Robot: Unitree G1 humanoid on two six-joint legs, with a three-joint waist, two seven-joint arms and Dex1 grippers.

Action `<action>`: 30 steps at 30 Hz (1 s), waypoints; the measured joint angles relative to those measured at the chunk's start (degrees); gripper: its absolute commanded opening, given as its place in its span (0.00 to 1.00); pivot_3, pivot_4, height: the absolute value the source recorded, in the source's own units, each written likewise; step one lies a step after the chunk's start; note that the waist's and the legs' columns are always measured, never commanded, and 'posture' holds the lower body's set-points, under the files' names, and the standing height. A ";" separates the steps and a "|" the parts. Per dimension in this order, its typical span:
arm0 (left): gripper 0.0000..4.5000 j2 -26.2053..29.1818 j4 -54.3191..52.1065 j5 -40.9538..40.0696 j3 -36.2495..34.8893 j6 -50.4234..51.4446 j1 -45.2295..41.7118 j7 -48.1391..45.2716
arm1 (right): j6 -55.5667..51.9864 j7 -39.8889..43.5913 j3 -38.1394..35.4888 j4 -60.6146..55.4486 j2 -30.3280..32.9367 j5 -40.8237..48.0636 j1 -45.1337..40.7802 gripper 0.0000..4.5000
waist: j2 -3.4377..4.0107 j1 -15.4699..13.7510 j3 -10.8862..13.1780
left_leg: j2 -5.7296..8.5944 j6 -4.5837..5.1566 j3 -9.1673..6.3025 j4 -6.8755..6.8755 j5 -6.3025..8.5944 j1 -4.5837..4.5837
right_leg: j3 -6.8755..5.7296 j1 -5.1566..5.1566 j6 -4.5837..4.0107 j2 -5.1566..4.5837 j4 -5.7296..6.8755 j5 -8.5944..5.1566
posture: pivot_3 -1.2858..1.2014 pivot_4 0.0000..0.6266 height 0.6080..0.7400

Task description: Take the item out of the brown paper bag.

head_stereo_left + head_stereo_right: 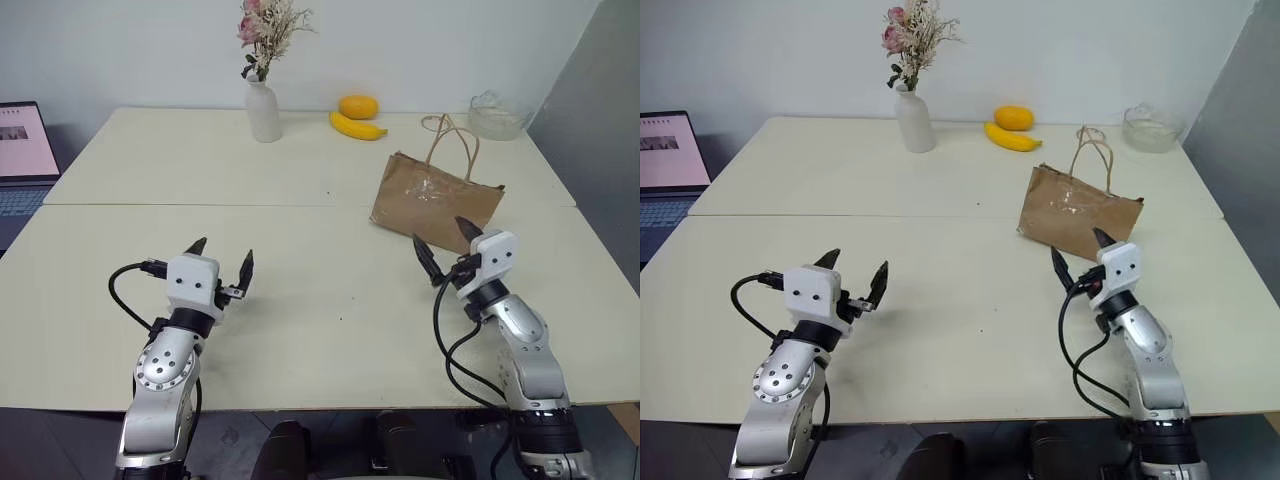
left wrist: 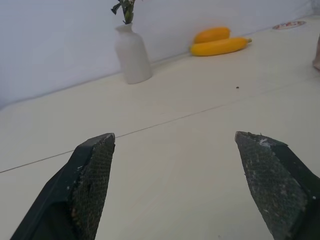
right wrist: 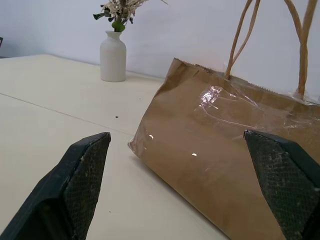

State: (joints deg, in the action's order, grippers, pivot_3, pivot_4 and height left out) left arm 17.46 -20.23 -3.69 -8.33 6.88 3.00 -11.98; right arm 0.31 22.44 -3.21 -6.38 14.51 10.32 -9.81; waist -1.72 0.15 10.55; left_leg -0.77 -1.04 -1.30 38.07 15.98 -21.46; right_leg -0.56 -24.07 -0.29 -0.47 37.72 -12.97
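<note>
The brown paper bag (image 1: 435, 203) lies on the table at the right, its two loop handles (image 1: 452, 140) rising toward the back. The item is hidden. My right gripper (image 1: 443, 244) is open just in front of the bag's near side, apart from it, fingers pointing at it. In the right wrist view the bag (image 3: 225, 160) sits close between the spread fingertips (image 3: 82, 175). My left gripper (image 1: 222, 257) is open over the table's front left, far from the bag, with nothing between its fingers.
A white vase with dried flowers (image 1: 263, 108) stands at the back centre. A banana (image 1: 357, 127) and an orange fruit (image 1: 358, 106) lie behind the bag. A glass bowl (image 1: 497, 117) sits at the back right. A laptop (image 1: 22, 150) is at the far left.
</note>
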 measured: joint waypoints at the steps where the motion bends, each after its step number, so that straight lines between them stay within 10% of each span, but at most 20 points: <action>1: 0.90 0.00 0.00 -0.10 0.00 -0.07 0.00 -0.02 | 0.00 0.03 0.00 0.04 0.00 0.00 0.00 1.00 | 0.00 0.00 0.00 | 0.00 0.00 0.01 0.00 0.00 0.00 | 0.01 0.00 0.00 0.00 0.00 0.00 | 0.52 0.24 1.00; 15: 0.90 0.55 -2.02 -1.83 0.14 1.72 0.21 -2.27 | 0.01 0.48 0.01 0.06 0.00 -0.02 0.00 1.00 | 0.00 0.01 0.00 | 0.00 0.00 0.01 0.00 0.00 0.00 | 0.01 0.00 0.00 0.00 0.00 0.00 | 0.52 0.24 1.00; 30: 0.90 10.61 -4.66 -26.72 0.91 13.13 -16.79 -24.89 | -4.40 -2.01 -2.95 -8.10 7.70 -4.67 -1.59 1.00 | 0.05 0.06 0.00 | 0.06 0.00 0.06 0.01 0.00 -0.08 | 0.07 -0.03 0.01 0.23 -0.07 0.00 | 0.52 0.24 1.00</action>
State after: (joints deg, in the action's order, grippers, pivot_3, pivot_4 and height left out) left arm 28.07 -24.88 -30.41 -7.42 20.01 -13.79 -36.87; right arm -4.08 20.43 -6.15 -14.48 22.21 5.66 -11.40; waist -1.67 0.21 10.55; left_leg -0.72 -1.04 -1.24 38.08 15.98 -21.54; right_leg -0.50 -24.10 -0.28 -0.24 37.64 -12.97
